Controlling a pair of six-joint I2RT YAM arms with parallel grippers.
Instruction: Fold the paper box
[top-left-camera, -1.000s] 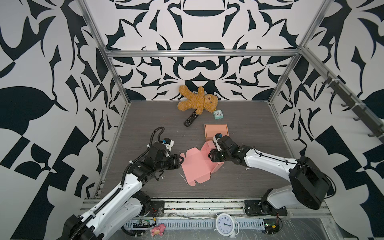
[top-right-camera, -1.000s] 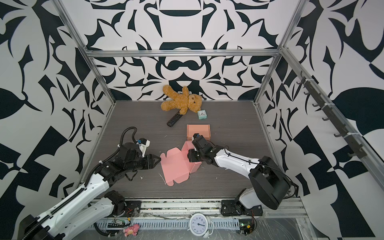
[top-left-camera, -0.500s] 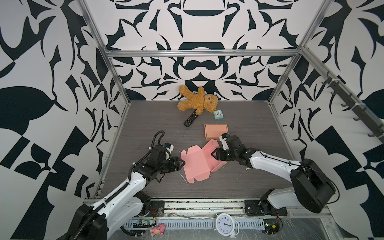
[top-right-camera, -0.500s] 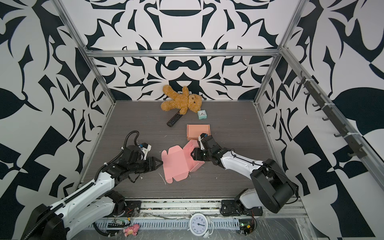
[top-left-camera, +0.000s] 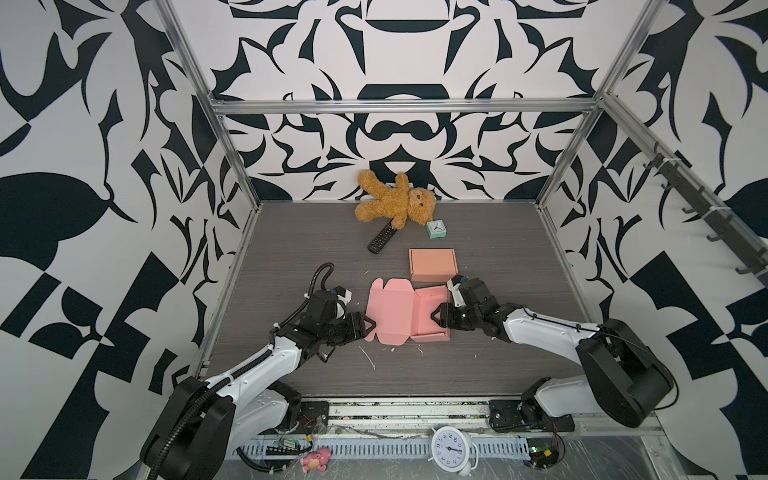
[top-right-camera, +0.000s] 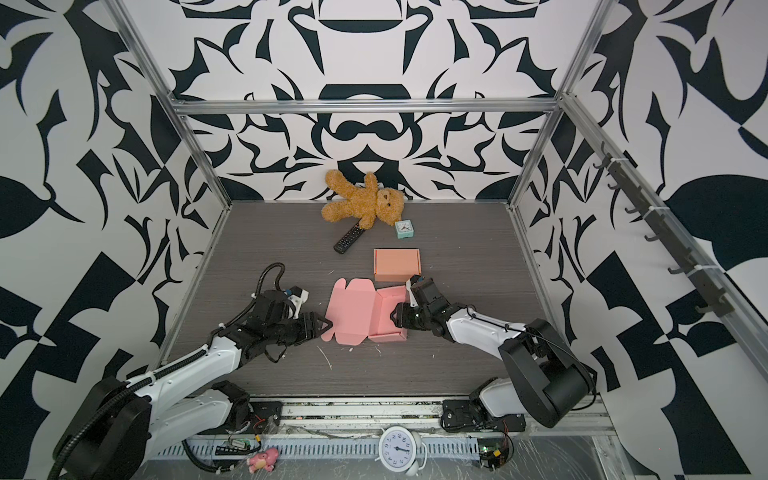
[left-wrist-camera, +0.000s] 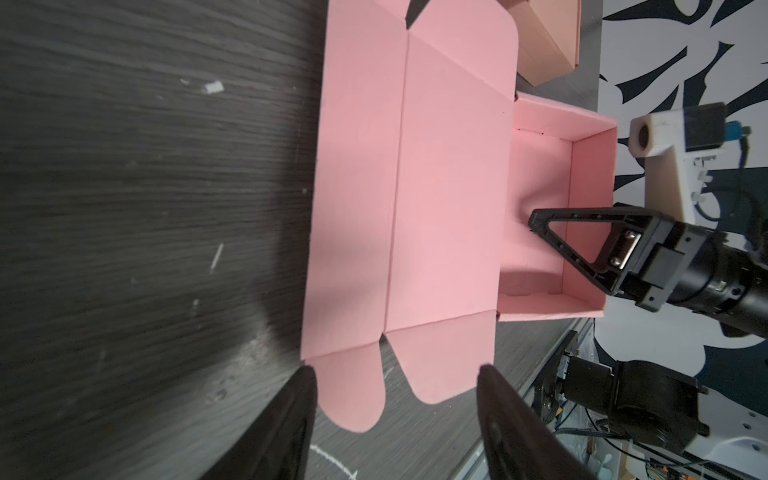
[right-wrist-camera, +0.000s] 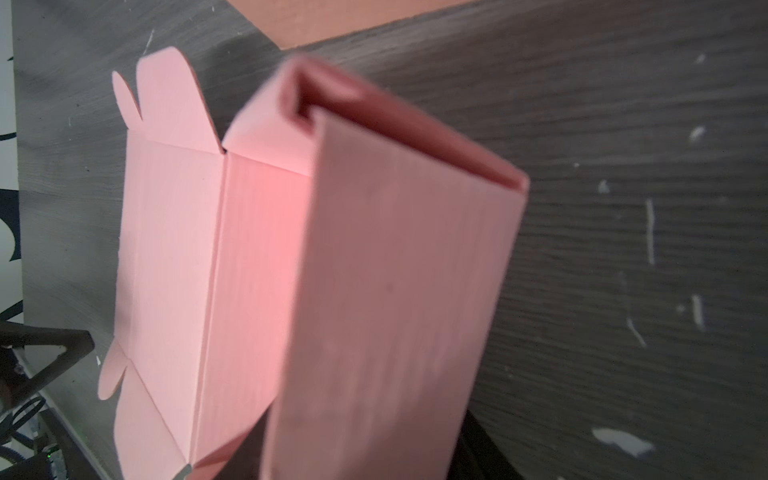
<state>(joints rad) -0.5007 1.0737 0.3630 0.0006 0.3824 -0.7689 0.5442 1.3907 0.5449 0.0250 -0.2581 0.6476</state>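
Pinching the tray wall of the pink paper box (top-left-camera: 392, 313) that faces my right gripper (top-left-camera: 439, 318), one finger inside, to pin it to the desk (top-left-camera: 519, 257). Left gripper (top-left-camera: 365, 325) stands wide, straddling the lid's rounded tabs, not clamping; likely set to lift the lid. Lid lies flat between my grippers. Orange box (top-left-camera: 432, 264) crowds the tray's far side. Open desk lies behind my left gripper.

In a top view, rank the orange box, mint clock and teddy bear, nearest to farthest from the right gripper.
From the right gripper, holding the pink box:
1. Orange box, just behind it.
2. Mint clock, farther back.
3. Teddy bear, at the back wall.
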